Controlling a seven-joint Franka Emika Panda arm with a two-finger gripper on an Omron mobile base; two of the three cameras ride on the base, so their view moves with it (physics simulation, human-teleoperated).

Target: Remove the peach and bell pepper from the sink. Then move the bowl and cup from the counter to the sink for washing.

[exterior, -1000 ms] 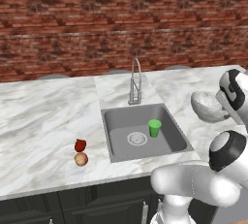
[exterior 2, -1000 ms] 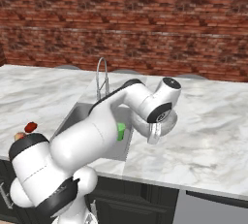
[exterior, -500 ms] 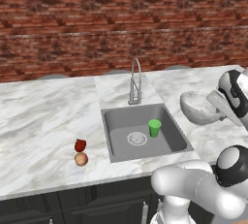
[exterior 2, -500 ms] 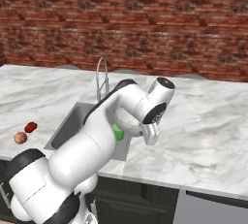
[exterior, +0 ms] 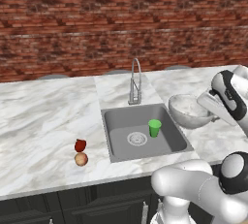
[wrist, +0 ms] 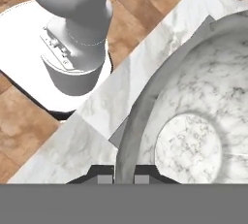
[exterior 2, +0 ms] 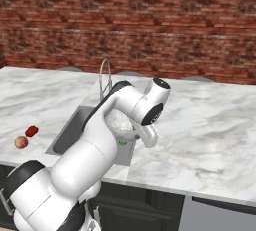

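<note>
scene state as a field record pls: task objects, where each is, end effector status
peach: on counter, left of sink
bell pepper: on counter, just behind peach
cup: upright in sink, right of drain
bowl: gripped by its rim, lifted at sink's right edge, not yet in basin
end effector: shut on bowl rim
left to do: set bowl in sink
</note>
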